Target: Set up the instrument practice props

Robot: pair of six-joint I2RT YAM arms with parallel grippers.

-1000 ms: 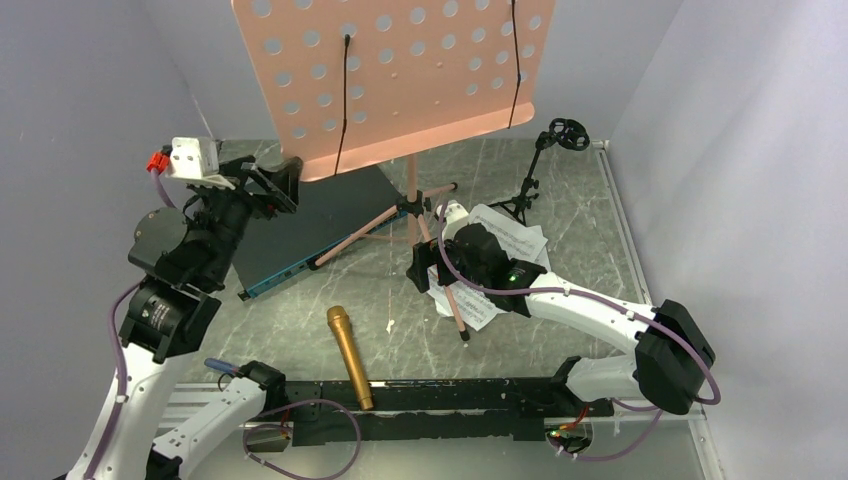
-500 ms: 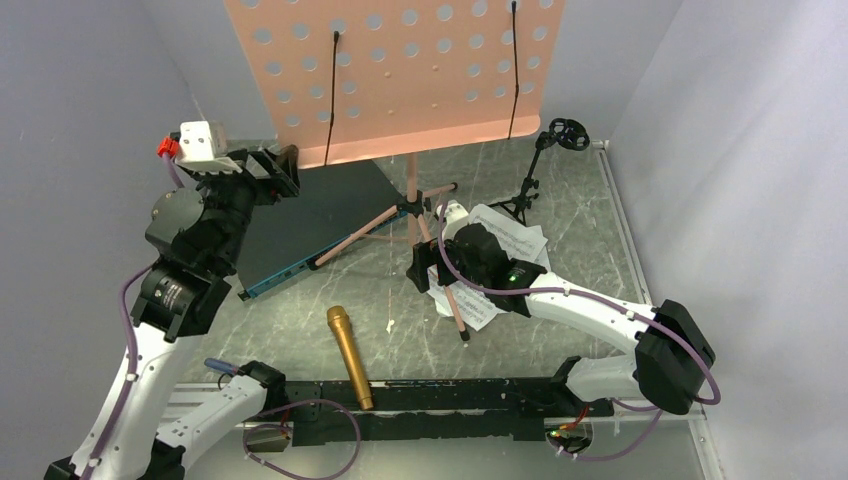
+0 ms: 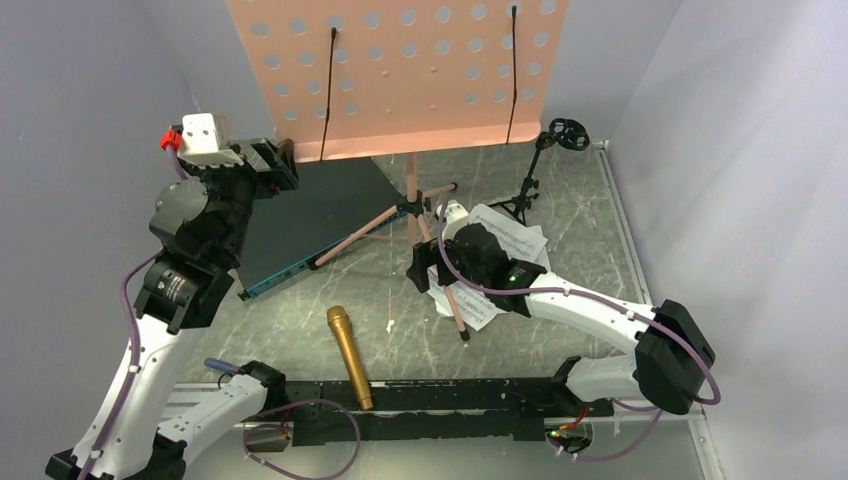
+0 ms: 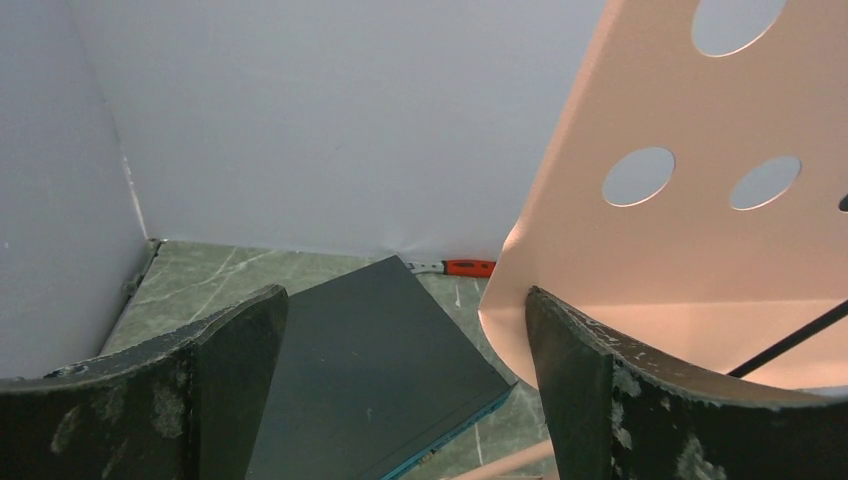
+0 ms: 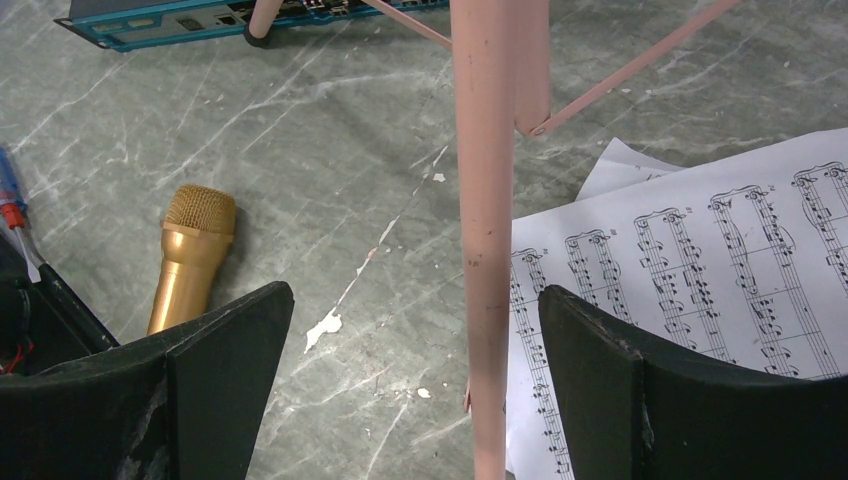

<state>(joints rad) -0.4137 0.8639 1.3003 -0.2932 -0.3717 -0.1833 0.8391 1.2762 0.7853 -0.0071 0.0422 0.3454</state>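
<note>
- Black fingers of the left gripper [image 4: 402, 300] stand wide apart with nothing clamped between them. The gripper is raised above the surface [image 3: 585, 260] at the far left.
- Just past its right finger is the lower left corner of the pink perforated plate of the music stand [image 3: 420, 70]. From the wrist view I cannot tell whether corner and finger touch.
- Below the open jaws lies the dark panel [image 4: 380, 370] with a teal edge, flat on the surface.
- The right gripper [image 5: 415, 295] is low over the middle of the surface, its fingers also spread wide.
- One pink tripod leg of the music stand runs through the gap, touching neither finger as far as the wrist view shows.
- Under the right finger and that leg lie the white sheet-music pages [image 5: 700, 280], overlapping, printed side up.
- The gold microphone [image 3: 349, 357] lies on its side well to the left of the right gripper, near the arm bases, with its head pointing away from them.
- The small black mic stand [image 3: 535, 175] stands upright at the far right, just beside the pages.
</note>
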